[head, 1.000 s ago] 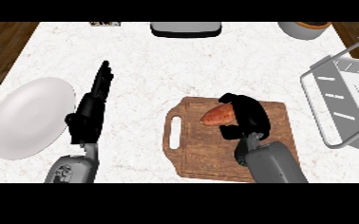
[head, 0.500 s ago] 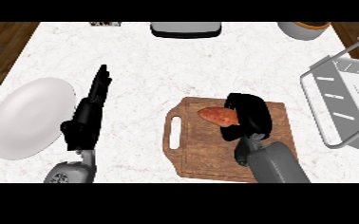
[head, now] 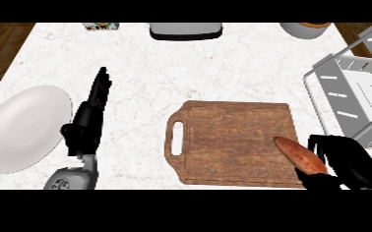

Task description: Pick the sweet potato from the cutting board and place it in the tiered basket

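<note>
Gripping the sweet potato [head: 298, 156] by its near end, the right hand [head: 339, 160] sits at the lower right corner of the cutting board [head: 231, 137], fingers curled round the tuber. Whether the tuber is lifted clear of the board cannot be confirmed from this angle. The tiered basket [head: 328, 96] stands just to the right, so the carry is probably short. The left hand [head: 88, 118] rests with fingers straight and holding nothing, beside the white plate [head: 29, 128], out of the transfer path.

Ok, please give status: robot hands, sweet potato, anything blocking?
Left robot hand open, resting beside plate. Right robot hand shut on sweet potato, at right edge of cutting board. Nothing seen between it and tiered basket.
</note>
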Available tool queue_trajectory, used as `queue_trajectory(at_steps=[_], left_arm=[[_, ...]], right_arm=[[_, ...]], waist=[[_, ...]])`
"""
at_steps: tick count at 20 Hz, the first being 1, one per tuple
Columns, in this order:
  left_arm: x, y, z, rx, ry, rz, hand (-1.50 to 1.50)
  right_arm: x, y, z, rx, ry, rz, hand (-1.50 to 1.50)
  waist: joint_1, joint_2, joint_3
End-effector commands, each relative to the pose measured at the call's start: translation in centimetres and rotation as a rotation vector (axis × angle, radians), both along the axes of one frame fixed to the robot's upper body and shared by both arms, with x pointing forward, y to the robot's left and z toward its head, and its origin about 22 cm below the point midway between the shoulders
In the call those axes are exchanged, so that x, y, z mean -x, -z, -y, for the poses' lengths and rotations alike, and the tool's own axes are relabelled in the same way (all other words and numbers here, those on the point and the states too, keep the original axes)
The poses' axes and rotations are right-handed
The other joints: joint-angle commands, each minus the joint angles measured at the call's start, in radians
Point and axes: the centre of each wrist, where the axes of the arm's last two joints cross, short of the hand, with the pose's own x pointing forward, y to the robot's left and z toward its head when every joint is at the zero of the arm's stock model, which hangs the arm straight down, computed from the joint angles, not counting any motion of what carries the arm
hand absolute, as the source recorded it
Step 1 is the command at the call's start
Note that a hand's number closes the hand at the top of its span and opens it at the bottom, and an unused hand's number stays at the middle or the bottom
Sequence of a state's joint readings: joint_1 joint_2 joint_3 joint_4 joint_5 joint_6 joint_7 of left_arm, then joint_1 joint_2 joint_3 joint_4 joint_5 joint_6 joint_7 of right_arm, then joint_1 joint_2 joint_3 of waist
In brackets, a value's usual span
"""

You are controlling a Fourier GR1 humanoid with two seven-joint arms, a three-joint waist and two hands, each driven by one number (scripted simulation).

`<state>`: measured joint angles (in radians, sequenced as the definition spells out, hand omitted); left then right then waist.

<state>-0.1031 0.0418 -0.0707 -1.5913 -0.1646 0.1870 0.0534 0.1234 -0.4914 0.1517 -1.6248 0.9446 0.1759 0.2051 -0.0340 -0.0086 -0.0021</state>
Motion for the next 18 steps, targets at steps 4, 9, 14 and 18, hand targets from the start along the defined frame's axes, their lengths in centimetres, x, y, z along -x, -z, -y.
queue_trajectory(at_steps=[4,9,14,18], left_arm=[[0.5,0.9,-0.5,0.005,0.000,-0.009,0.00],[0.1,1.3,1.1,0.004,0.007,-0.004,0.00],[0.5,0.3,-0.3,-0.019,-0.007,0.016,0.00],[0.6,0.5,-0.3,0.006,0.020,0.008,0.00]], right_arm=[[5.2,-8.1,6.8,0.066,0.077,0.117,1.50],[5.4,-16.0,8.8,0.005,0.150,0.287,1.50],[7.3,-22.6,10.5,-0.038,0.208,0.334,1.50],[7.9,-26.6,14.2,-0.086,0.272,0.368,1.50]], waist=[[-0.006,0.001,0.001],[-0.004,0.003,0.000],[0.008,0.001,0.000],[0.024,0.005,0.001]])
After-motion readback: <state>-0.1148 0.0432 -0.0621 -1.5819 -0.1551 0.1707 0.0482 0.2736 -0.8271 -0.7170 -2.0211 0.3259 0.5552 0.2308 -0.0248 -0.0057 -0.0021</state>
